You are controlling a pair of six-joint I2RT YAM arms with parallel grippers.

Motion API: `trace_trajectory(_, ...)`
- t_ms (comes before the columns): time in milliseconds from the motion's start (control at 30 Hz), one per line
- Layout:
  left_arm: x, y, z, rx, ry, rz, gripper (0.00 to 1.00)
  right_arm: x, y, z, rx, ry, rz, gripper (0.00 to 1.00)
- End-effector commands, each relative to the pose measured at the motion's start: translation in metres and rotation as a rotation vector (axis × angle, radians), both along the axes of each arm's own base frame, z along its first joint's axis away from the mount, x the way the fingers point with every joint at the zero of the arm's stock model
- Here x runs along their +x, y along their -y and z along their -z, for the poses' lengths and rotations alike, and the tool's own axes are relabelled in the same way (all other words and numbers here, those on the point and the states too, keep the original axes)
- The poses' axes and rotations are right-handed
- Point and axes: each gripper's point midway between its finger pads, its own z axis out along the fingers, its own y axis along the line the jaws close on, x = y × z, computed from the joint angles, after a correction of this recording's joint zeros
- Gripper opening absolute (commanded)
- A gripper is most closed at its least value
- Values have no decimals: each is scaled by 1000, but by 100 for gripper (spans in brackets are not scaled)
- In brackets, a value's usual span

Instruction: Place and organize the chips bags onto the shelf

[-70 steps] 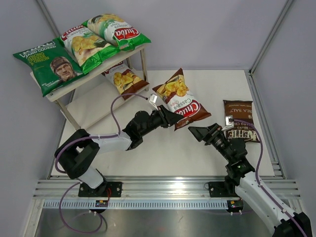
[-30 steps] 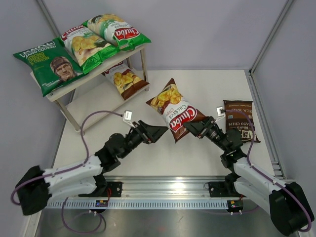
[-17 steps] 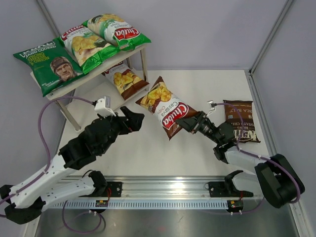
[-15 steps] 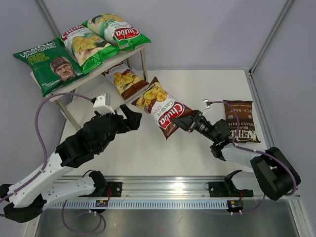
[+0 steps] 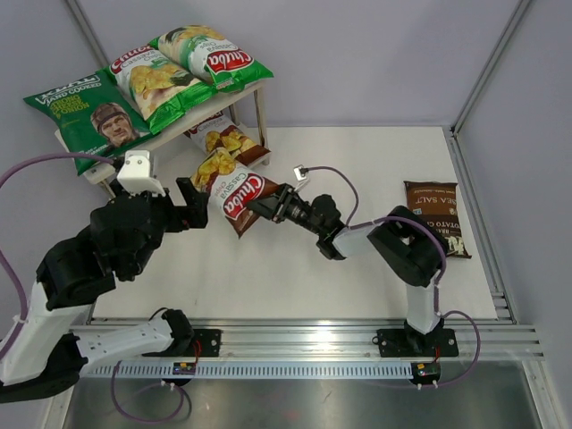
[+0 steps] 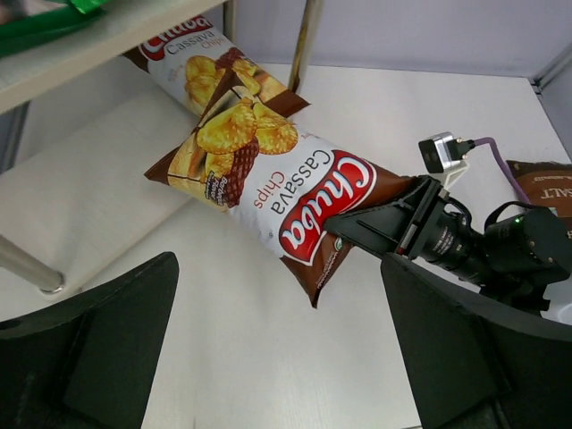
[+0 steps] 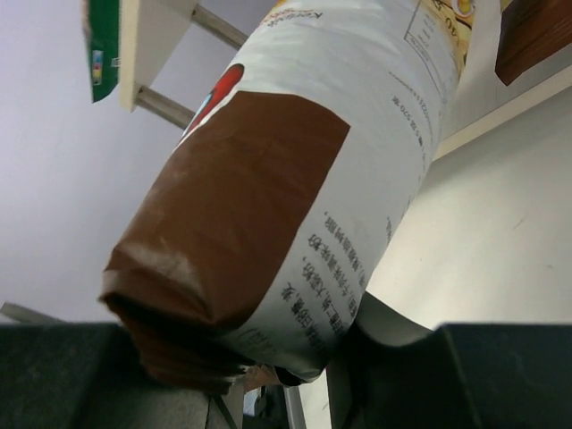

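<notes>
Right end effector (image 5: 268,207) pinches the tail seam of the brown Chuba bag (image 5: 234,190). Bag sits at the shelf (image 6: 89,188) lower tier, overlapping the stored brown bag (image 6: 192,67). Left end effector (image 5: 192,204) is spread beside it. Risks: the seam slips, or the bag shoves its neighbour.

We've got a brown bag (image 5: 231,190), red logo, yellow chips printed; green bags (image 5: 170,76) at eleven o'clock; dark brown Kettle bag (image 5: 438,206) at three.
</notes>
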Motion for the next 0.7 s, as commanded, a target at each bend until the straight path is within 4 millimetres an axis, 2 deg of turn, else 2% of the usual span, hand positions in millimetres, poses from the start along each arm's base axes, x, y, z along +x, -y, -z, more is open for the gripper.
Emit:
trace_trajectory(0,-2,-29,-10,97,54,-58,99,7,-24,-75,261,180,40,11)
trace_trajectory(67,-2,-32,-6,106,64,-65,99,17,-41,-66,240,147,55,11)
trace_trajectory(100,-3,-34,-8,90,79,-70,99,20,-56,-68,248,151,48,11)
trace_trajectory(167,-1,-33,-4,92,86,-72,99,33,-76,-64,237,125,65,11)
trace_trajectory(300,0,-36,-1,79,105,-90,99,46,-112,-56,221,91,69,11)
trace_trajectory(467,-3,-39,1,57,114,-86,99,67,-156,-36,185,67,53,12)
trace_trajectory(667,-5,-43,6,51,119,-90,99,88,-182,-18,161,40,86,13)
